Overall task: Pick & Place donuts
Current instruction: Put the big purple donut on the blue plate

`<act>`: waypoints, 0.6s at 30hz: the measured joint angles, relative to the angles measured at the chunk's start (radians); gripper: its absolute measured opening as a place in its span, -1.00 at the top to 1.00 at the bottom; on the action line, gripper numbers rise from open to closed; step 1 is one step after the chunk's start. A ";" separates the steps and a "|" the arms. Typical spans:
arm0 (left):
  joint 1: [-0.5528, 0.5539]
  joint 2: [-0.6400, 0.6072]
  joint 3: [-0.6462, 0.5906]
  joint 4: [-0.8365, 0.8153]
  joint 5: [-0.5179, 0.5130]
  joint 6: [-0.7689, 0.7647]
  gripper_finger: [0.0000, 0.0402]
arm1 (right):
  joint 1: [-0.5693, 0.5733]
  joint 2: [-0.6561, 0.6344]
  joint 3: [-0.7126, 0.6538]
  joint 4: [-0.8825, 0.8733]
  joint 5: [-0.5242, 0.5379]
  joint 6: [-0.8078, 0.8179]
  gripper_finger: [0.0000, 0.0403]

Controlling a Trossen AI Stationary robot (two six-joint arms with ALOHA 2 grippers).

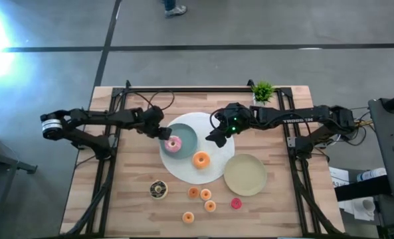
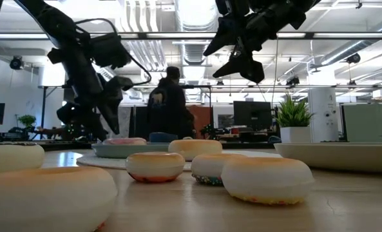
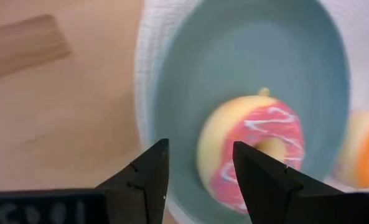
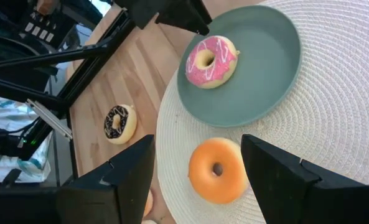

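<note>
1 pink-glazed donut (image 1: 173, 144) lies on the teal plate (image 1: 190, 133), and my left gripper (image 1: 162, 133) hangs just beside it at the plate's edge, jaws parted and holding nothing. In the left wrist view the donut (image 3: 252, 152) sits just ahead of the fingertips (image 3: 152, 171) and off to one side, not between them. I read this as a release: the donut is on the plate and the arm needs to clear it.

To do that well, I would lift the gripper straight up with the jaws apart, so neither finger drags the soft ring or tips the plate off the white woven mat (image 1: 216, 169).

My right gripper (image 1: 218, 137) hovers above the mat with its jaws wide and empty, looking down on the orange donut (image 4: 218, 169), which rests on the mat just beside the teal plate (image 4: 265, 74). I would centre the ring between the fingers before descending.

6 more donuts wait on the counter (image 1: 130, 199), among them a chocolate donut (image 1: 158, 189) and a red donut (image 1: 236, 203) near the beige plate (image 1: 245, 174).
</note>
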 joint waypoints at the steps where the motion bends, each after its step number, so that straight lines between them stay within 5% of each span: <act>1: 0.000 -0.003 0.000 -0.002 -0.012 0.003 0.25 | 0.000 0.000 0.000 0.000 0.000 0.001 -0.14; 8: -0.002 -0.052 0.019 -0.001 -0.047 0.069 0.25 | 0.000 0.000 0.000 -0.002 0.000 -0.013 -0.13; 18: -0.076 -0.281 0.062 -0.058 -0.036 0.172 0.26 | 0.025 0.000 0.000 -0.165 0.002 -0.178 -0.13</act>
